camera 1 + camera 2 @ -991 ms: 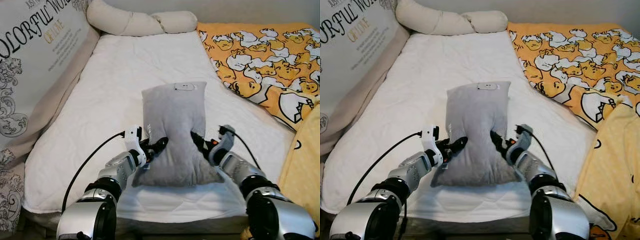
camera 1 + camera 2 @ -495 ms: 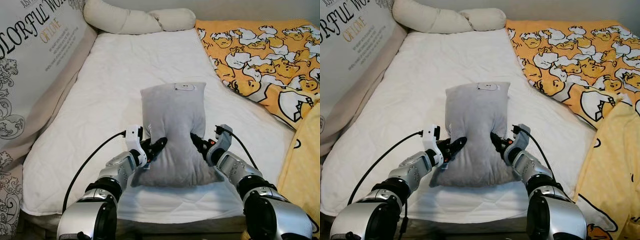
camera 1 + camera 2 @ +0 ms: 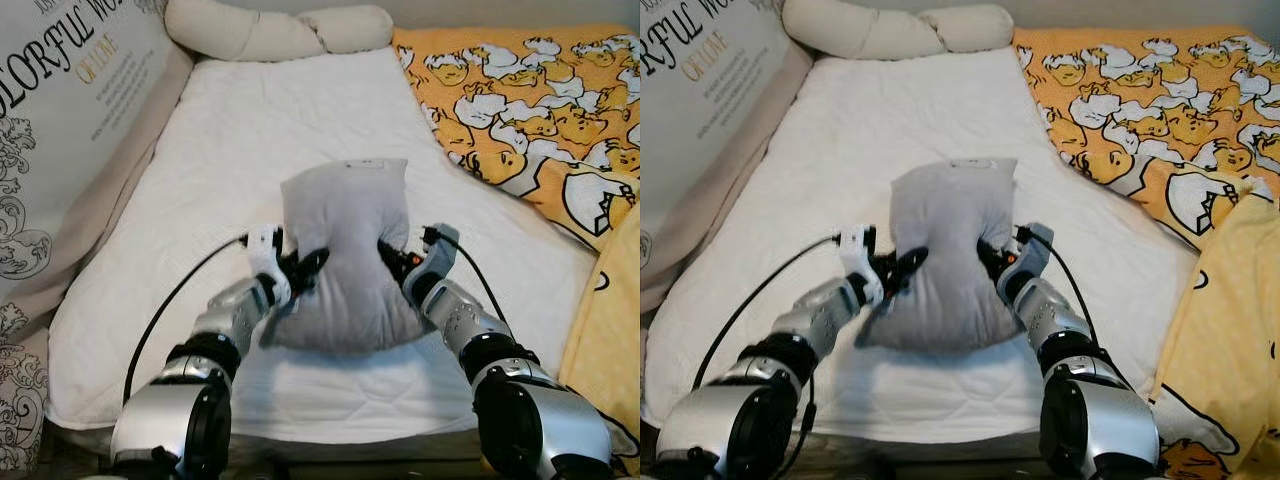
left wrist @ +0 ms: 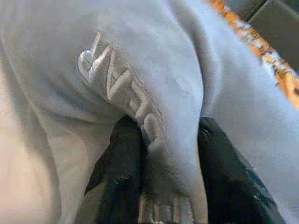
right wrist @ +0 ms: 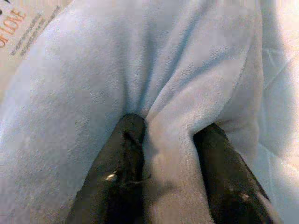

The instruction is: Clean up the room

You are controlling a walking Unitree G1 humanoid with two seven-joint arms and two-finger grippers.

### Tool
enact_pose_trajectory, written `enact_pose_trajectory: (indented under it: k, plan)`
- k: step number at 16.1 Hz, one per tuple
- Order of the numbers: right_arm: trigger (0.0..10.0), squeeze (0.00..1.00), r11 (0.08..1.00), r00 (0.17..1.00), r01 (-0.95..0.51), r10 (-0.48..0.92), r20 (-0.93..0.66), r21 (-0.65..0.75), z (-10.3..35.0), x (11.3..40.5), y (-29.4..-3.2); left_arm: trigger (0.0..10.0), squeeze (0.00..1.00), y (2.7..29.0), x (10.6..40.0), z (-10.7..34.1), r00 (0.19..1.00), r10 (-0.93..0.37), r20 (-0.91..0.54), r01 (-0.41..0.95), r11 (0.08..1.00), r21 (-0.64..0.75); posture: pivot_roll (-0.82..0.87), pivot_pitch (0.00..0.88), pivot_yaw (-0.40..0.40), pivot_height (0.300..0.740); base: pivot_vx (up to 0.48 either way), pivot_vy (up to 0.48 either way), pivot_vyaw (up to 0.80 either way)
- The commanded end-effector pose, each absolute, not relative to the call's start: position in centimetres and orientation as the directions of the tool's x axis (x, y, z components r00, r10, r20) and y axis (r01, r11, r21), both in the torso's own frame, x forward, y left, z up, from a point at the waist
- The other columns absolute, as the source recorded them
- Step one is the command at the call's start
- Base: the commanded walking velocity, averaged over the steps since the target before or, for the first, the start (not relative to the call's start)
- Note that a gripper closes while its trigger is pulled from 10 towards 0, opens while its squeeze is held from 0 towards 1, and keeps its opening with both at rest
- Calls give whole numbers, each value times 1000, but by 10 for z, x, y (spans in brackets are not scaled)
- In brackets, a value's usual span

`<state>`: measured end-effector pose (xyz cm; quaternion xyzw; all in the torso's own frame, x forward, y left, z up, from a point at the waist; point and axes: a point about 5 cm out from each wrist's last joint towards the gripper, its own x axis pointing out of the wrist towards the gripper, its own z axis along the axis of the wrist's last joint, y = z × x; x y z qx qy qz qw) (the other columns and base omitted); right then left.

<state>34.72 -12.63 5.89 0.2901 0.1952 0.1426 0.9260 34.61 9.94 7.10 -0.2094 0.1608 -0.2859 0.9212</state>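
Here grey pillow [image 3: 345,250] long axis runs away from robot; left hand [image 3: 297,272], right hand [image 3: 393,262] pinching sides

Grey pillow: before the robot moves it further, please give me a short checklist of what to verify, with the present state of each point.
1. Left gripper pinches a fold of the grey pillow: ok.
2. Right gripper pinches a fold on the other side: ok.
3. Both grips sit at similar height: ok.
4. Pillow bottom clear of the white mattress: cannot tell.
5. Mattress ahead free for placing: ok.
6. Duck blanket apart from the pillow: ok.
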Motion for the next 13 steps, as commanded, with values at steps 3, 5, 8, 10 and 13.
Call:
enact_pose_trajectory:
  k: [3, 5, 8, 10, 13]
  plan:
    - [0, 0, 781, 893, -296, 431, -130, 550, 91, 362, -103, 0, 0, 86, 363, 120, 766, -641, 49, 593, 676, -437, -19, 0, 83, 740, 0, 0, 0]
    - [0, 0, 790, 910, -295, 404, -95, 537, 99, 365, -106, 0, 0, 91, 363, 131, 773, -626, 106, 610, 686, -397, -21, 0, 82, 740, 0, 0, 0]
    - [0, 0, 804, 925, -301, 376, -46, 513, 106, 365, -109, 0, 0, 94, 357, 139, 773, -621, 130, 628, 724, -285, -15, 0, 80, 740, 0, 0, 0]
    - [0, 0, 810, 942, -288, 336, -3, 511, 114, 364, -111, 0, 0, 97, 356, 139, 813, -580, 55, 580, 798, -162, 5, 0, 73, 740, 0, 0, 0]
    - [0, 0, 820, 951, -269, 310, 3, 505, 112, 351, -119, 0, 0, 95, 349, 140, 834, -548, 64, 551, 824, -131, 35, 0, 30, 740, 0, 0, 0]
